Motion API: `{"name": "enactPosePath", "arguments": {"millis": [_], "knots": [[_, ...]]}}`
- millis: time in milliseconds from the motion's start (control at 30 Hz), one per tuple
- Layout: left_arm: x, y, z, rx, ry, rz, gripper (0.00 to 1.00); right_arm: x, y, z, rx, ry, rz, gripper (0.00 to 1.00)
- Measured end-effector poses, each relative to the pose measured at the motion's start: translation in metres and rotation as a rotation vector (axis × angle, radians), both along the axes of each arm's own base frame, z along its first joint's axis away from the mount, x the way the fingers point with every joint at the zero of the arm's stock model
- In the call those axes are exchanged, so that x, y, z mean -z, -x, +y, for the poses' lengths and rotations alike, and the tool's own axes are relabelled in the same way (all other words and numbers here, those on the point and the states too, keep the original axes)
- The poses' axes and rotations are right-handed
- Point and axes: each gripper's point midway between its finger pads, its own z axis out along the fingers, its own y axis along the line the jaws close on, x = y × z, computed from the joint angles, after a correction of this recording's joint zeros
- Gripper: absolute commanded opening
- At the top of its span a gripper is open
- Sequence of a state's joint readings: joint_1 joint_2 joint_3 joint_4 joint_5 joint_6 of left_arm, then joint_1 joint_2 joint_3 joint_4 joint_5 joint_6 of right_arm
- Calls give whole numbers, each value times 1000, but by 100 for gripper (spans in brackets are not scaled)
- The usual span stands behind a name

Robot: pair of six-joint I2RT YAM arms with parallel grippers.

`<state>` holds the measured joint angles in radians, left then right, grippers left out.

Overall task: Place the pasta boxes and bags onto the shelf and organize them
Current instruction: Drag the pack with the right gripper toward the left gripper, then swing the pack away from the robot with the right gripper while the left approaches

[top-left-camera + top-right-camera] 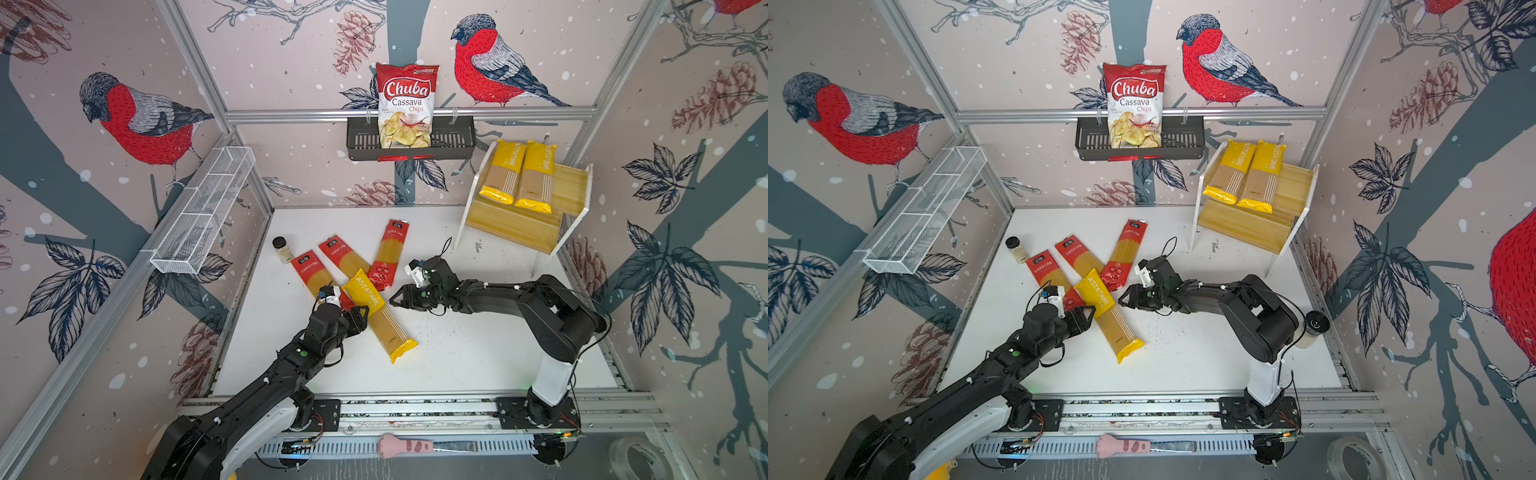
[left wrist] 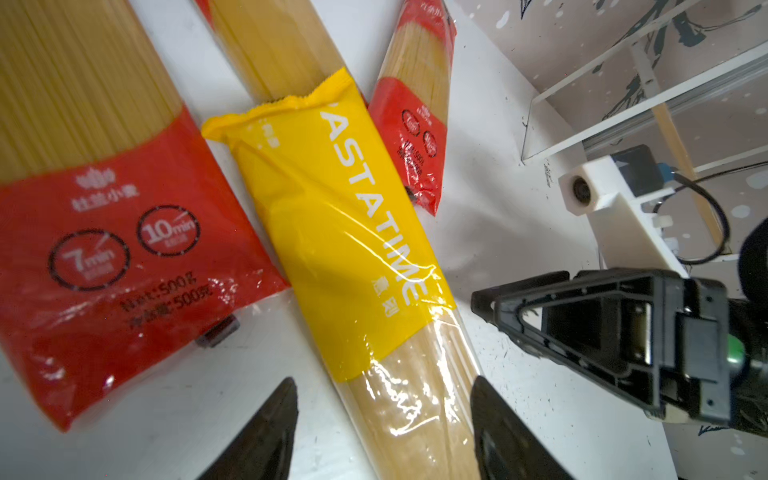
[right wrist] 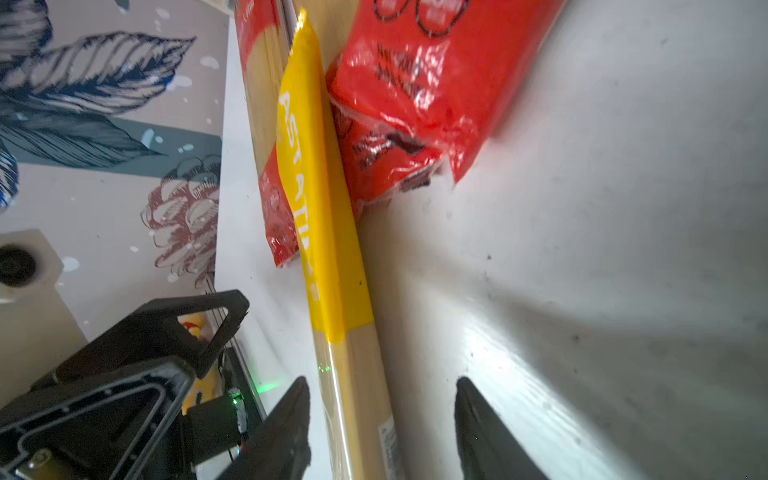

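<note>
One yellow pasta packet (image 1: 380, 316) lies slantwise on the white table, overlapping the ends of three red pasta packets (image 1: 309, 272) (image 1: 343, 255) (image 1: 388, 253). My left gripper (image 1: 360, 320) is open and straddles this packet's clear window (image 2: 415, 399), low over it, with a gap on one side. My right gripper (image 1: 395, 300) is open too, tips just beside the packet's other flank; in the right wrist view the packet (image 3: 357, 395) runs between its fingers. Two more yellow packets (image 1: 500, 174) (image 1: 536, 178) lie side by side on the shelf's (image 1: 511, 226) upper tier.
A small spice jar (image 1: 281, 249) stands left of the red packets. A black basket (image 1: 453, 141) on the back rail holds a Chuba chips bag (image 1: 405, 104). A white wire basket (image 1: 203, 212) hangs on the left wall. A pink paw tool (image 1: 405, 446) lies on the front rail.
</note>
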<state>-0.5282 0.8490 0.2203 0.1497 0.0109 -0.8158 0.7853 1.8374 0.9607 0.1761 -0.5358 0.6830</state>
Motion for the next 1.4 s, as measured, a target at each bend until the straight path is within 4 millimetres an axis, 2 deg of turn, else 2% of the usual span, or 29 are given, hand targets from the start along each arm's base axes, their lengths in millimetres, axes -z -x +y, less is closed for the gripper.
{"name": "enactPosePath", "arguments": {"millis": [167, 300, 433, 567, 633, 767, 967, 1133, 1267, 1400], "knots": [[24, 11, -3, 15, 26, 64, 63, 9, 19, 17, -97, 19, -11, 60], [35, 15, -1, 6, 34, 85, 58, 22, 16, 25, -124, 29, 0, 57], [43, 14, -2, 1, 38, 94, 49, 25, 16, 38, -170, -1, 5, 51], [49, 13, -5, 10, 42, 102, 42, 24, 23, 45, -210, -15, -7, 36], [47, 12, -7, 19, 52, 96, 40, 24, 25, 47, -225, -19, -21, 25], [30, 4, -12, 23, 73, 50, 39, 18, 25, 48, -224, -33, -36, 15], [-7, -8, -14, 20, 90, -46, 39, -2, 22, 39, -179, -51, -70, 12], [-29, -10, -9, 2, 88, -104, 40, -27, 2, 29, -91, -122, -122, 12], [-29, -13, -5, -18, 64, -99, 41, -20, -22, 22, 26, -155, -85, 14], [-15, -13, -5, -14, 31, -57, 41, -1, -29, 23, 86, -160, -28, 18]]}}
